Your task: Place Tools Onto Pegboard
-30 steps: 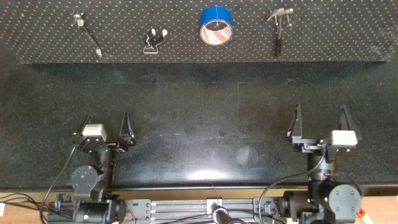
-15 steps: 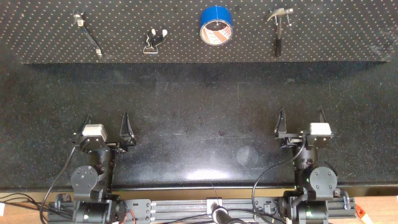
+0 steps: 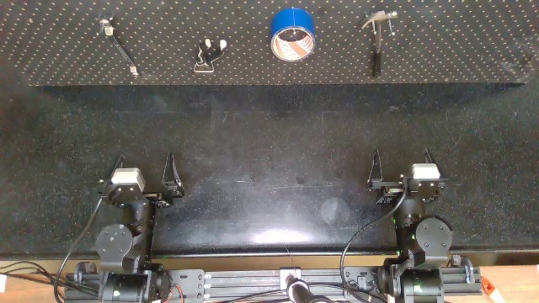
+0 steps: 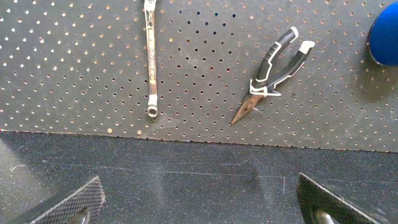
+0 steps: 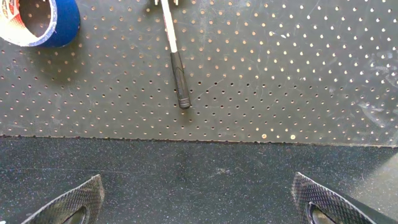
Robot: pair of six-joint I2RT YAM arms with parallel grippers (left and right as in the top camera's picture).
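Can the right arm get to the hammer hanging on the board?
Probably yes. The right gripper is open and empty, the hammer hangs straight ahead on the pegboard, and only bare black table lies between them.

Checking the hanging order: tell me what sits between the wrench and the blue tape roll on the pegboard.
The pliers hang between the wrench and the blue tape roll. The top view shows this, and the left wrist view confirms it.
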